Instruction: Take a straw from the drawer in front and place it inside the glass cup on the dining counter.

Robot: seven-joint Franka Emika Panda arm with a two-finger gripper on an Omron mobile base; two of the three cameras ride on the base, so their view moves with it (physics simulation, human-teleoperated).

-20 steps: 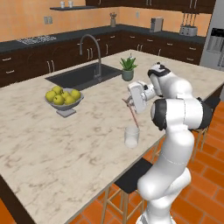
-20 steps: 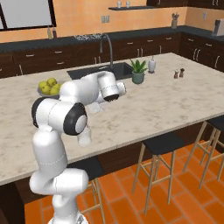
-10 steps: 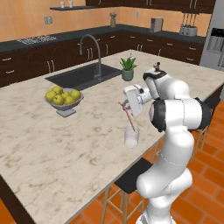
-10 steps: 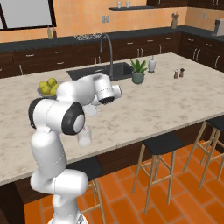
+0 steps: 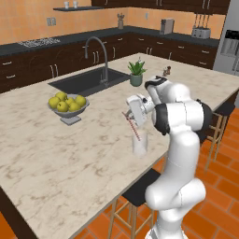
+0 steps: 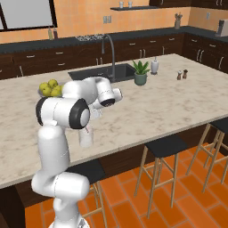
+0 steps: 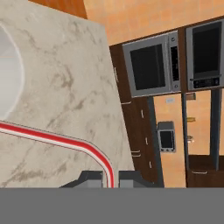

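In the hand view, at the bottom centre, the gripper (image 7: 108,177) has its 2 fingers pinched on the straw (image 7: 52,137), which rises between them, bends, and runs off to the left edge of the frame across the dining counter (image 7: 78,87). A pale curved rim at the far left of that view is probably the glass cup (image 7: 8,78), though I cannot tell for sure.

In the left base view, the gripper (image 5: 133,114) sits at centre frame, holding the straw (image 5: 130,125) tilted, its lower end down inside the glass cup (image 5: 139,142) just below. The cup stands near the counter's (image 5: 56,154) front edge.

Further back, left of centre, a grey bowl of yellow-green fruit (image 5: 68,105) rests on the counter. Beyond lie the sink (image 5: 86,80) with its faucet (image 5: 98,53), and a small potted plant (image 5: 137,72) right of them.
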